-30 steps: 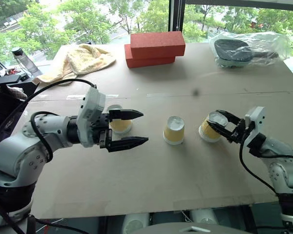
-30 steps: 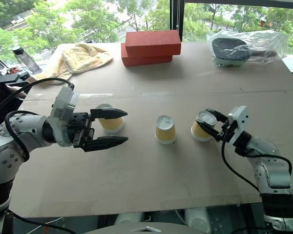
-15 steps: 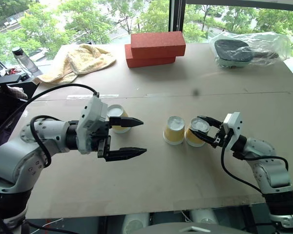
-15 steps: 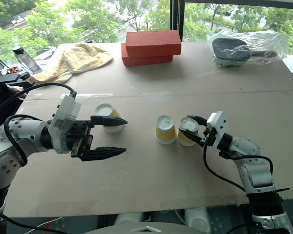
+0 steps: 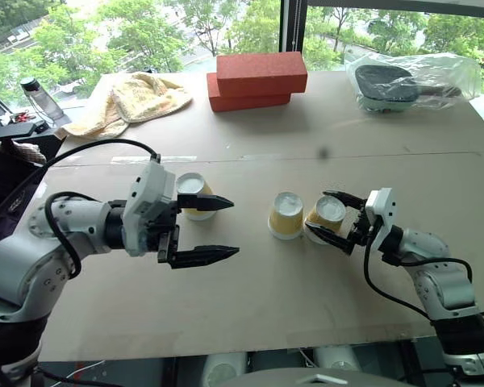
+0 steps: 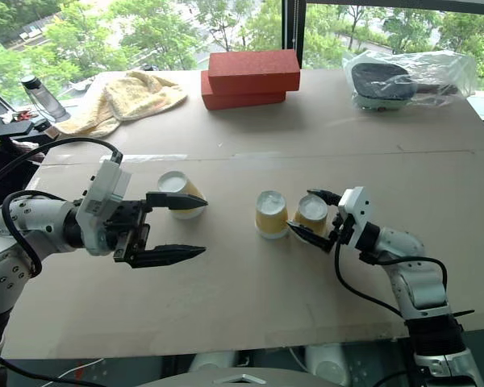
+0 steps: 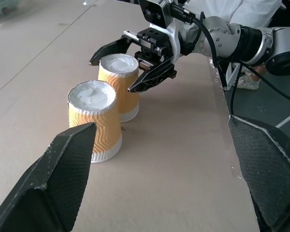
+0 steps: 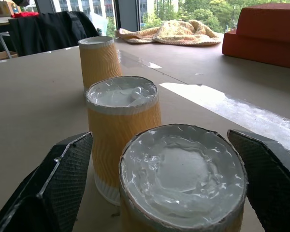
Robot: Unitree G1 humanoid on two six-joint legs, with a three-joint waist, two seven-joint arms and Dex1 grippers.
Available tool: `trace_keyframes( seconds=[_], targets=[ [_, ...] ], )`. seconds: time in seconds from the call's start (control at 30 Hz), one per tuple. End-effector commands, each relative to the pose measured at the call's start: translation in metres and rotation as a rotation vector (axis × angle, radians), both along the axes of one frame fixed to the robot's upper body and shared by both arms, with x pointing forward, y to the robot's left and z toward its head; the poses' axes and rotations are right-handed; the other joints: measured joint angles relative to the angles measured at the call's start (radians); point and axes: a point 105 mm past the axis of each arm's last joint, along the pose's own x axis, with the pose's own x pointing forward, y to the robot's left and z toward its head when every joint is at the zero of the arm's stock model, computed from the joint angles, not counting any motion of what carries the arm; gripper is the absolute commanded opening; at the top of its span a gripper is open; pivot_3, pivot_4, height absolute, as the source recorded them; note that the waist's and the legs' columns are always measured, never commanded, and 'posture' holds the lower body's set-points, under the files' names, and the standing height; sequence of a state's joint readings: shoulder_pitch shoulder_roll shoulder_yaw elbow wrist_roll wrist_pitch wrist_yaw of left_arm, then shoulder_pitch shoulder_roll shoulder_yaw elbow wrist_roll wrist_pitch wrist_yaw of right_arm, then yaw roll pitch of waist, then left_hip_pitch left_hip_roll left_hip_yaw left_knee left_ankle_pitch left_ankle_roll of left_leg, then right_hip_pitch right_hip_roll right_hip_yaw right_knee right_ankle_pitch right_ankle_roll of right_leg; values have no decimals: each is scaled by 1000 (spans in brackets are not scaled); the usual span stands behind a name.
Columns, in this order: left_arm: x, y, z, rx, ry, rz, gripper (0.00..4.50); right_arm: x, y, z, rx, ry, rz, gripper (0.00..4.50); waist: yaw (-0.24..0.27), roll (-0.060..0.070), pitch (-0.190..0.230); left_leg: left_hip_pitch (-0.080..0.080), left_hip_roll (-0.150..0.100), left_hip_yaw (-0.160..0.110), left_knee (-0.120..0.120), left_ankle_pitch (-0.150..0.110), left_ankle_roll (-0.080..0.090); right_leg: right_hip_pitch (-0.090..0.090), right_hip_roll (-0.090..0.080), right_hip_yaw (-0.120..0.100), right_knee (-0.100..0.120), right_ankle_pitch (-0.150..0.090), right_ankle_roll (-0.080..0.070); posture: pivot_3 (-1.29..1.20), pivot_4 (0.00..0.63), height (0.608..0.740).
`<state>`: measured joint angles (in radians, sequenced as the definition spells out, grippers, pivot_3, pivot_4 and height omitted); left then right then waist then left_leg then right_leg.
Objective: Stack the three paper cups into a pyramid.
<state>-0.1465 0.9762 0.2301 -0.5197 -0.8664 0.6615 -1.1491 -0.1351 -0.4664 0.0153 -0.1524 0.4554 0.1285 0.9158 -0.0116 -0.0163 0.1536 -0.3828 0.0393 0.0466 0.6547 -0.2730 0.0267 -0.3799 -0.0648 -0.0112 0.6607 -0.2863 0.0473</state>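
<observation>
Three cups sit upside down: one by the wide-open, empty left gripper, two side by side, base row apparently set. Right gripper straddles its cup, fingers spread. Next: lift the left cup on top.

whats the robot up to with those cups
It is building a cup pyramid. The right gripper stands open around a cup set upside down on the table, right beside the middle cup. The left gripper hangs open near the third cup. Nothing is stacked yet.
</observation>
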Motion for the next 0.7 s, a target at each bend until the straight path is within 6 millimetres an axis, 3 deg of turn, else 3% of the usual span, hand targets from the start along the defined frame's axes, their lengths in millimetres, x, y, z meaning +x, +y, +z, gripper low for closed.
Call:
trace_keyframes(
  seconds=[0.03, 0.2, 0.33, 0.43, 0.57, 0.7],
  targets=[
    [-1, 5, 12, 3, -104, 29, 4500, -8, -15, 23, 34, -62, 8, 4404, 1, 0, 0, 0, 0, 0, 0, 0, 0, 0, 0, 0, 0, 0, 0, 0, 150, 730],
    [2, 14, 17, -138, -223, 172, 4500, -21, -39, 36, 35, -56, 12, 4404, 0, 1, 0, 0, 0, 0, 0, 0, 0, 0, -1, 0, 0, 0, 0, 0, 150, 730],
    [28, 26, -2, -136, -366, 472, 4500, -36, -56, 52, 78, -69, 66, 4404, 2, -1, 0, 0, -1, 0, 0, -1, 1, 1, -3, 1, -1, 0, 0, 0, 150, 730],
    [47, 23, -10, -204, -408, 654, 4500, -47, -68, 56, 92, -63, 113, 4404, 16, -1, 0, 1, -1, -2, 0, -1, 1, 4, -3, 1, -1, 0, 0, 0, 150, 730],
    [47, 17, -14, -263, -537, 817, 4500, -59, -85, 65, 156, -118, 133, 4404, 24, -4, -1, 1, -2, -2, 1, -1, 1, 4, -3, 1, -1, 0, 0, 0, 150, 730],
    [39, 35, -26, -285, -582, 1025, 4500, -69, -99, 61, 141, -86, 154, 4404, 24, -4, -1, 0, -1, -1, 1, -1, 2, 3, -5, 2, -3, 0, 0, 0, 150, 730]
  ],
)
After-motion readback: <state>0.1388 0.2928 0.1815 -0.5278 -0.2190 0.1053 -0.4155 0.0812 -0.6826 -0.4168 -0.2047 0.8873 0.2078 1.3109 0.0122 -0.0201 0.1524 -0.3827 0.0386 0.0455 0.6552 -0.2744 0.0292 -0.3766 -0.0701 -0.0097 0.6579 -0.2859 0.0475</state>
